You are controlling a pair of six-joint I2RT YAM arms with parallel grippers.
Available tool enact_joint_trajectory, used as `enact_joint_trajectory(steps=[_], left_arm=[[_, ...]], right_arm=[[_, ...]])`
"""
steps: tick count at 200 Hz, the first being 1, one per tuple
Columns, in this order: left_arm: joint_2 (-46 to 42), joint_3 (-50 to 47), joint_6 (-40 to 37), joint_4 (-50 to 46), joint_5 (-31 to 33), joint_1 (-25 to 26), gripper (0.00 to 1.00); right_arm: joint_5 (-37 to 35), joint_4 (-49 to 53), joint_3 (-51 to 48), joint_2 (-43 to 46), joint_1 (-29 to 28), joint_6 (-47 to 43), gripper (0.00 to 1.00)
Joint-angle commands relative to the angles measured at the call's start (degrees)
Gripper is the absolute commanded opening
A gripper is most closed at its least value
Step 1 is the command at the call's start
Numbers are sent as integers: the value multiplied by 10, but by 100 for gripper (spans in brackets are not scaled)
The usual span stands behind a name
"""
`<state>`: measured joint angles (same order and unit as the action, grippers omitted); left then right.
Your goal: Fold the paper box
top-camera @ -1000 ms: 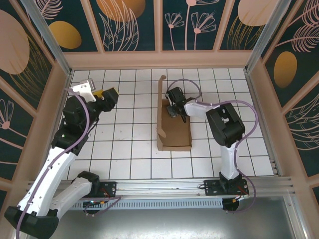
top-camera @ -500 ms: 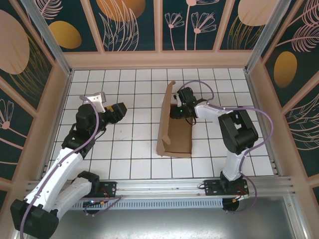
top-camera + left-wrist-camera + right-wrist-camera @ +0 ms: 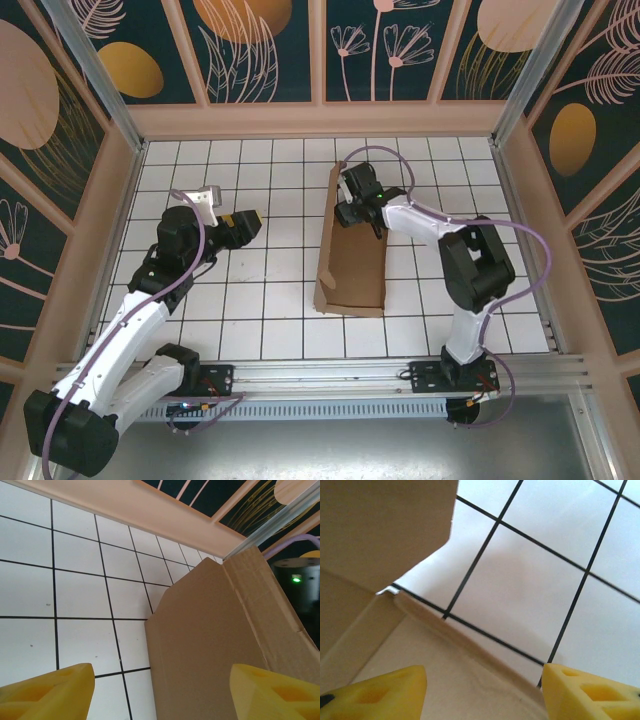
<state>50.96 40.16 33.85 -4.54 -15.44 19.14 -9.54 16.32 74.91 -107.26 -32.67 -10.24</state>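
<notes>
Top external: the paper box (image 3: 352, 262) stretches lengthwise from just under the right gripper (image 3: 348, 211) toward the bases. That gripper's jaws are spread and empty. The left gripper (image 3: 248, 226), also wide, is well apart.

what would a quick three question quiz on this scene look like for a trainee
1. True or false: the left gripper is clamped on the cardboard box.
2. Where is the right gripper? A at the far end of the box; B at its near end; C over the bare tiles left of it.
3. Fill in: the box's raised long flap is on the side facing the ___ arm.
Key: 1 false, the left gripper is open and apart from the box. 2 A. 3 left.
</notes>
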Motion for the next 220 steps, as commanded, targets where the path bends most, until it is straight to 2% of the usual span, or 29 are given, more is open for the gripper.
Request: enact_joint_trajectory(steps=[1, 35, 77, 98, 110, 124, 157, 182, 220], left_arm=[[2, 5, -14, 21, -20, 1, 72], [3, 1, -12, 23, -21, 2, 72], [-1, 15, -8, -12, 71, 1, 72], [3, 18, 2, -24, 102, 0, 73], [10, 20, 7, -32, 105, 1, 72], [17, 18, 10, -38, 111, 1, 72], [15, -1, 19, -42, 119, 0, 71], [20, -9, 27, -55, 106, 1, 70], [62, -6, 35, -82, 95, 1, 70]], right_arm=[[-27, 24, 32, -43, 1, -39, 65], [2, 25, 52, -85, 10, -26, 64], [72, 25, 58, -89, 65, 80, 41], [84, 17, 31, -69, 82, 151, 37], [65, 10, 3, -54, 90, 196, 35], [84, -7, -38, -29, 98, 244, 28], [101, -14, -108, 38, 93, 302, 29], [63, 9, -123, 67, 83, 277, 33], [40, 9, -122, 51, 77, 253, 32]])
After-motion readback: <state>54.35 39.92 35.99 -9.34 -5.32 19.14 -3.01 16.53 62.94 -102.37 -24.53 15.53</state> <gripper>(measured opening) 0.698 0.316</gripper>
